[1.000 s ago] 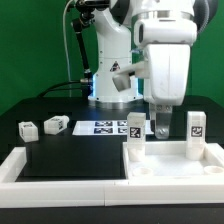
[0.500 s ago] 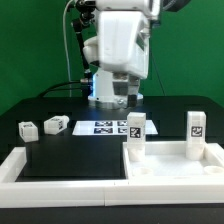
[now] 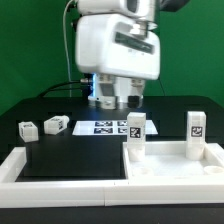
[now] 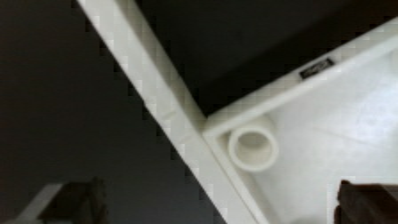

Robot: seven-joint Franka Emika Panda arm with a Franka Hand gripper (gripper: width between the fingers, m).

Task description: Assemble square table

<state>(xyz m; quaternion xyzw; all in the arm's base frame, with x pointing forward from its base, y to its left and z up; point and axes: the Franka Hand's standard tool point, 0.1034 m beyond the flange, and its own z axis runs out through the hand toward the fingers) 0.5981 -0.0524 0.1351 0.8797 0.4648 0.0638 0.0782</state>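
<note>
i see the gripper (image 3: 120,97) spread wide and empty, hanging high above the table top's near left corner. the table top (image 3: 175,168) lies at the exterior view's lower right, with the first standing leg (image 3: 135,134) and second standing leg (image 3: 195,132) upright in its far corners. the first loose leg (image 3: 28,129) and second loose leg (image 3: 55,126) lie well apart from it, toward the exterior view's left. hazards: an off-centre pinch may roll a loose leg away; a low sweep may knock a standing leg; a tilted leg may jam at the open corner socket (image 4: 253,150).
</note>
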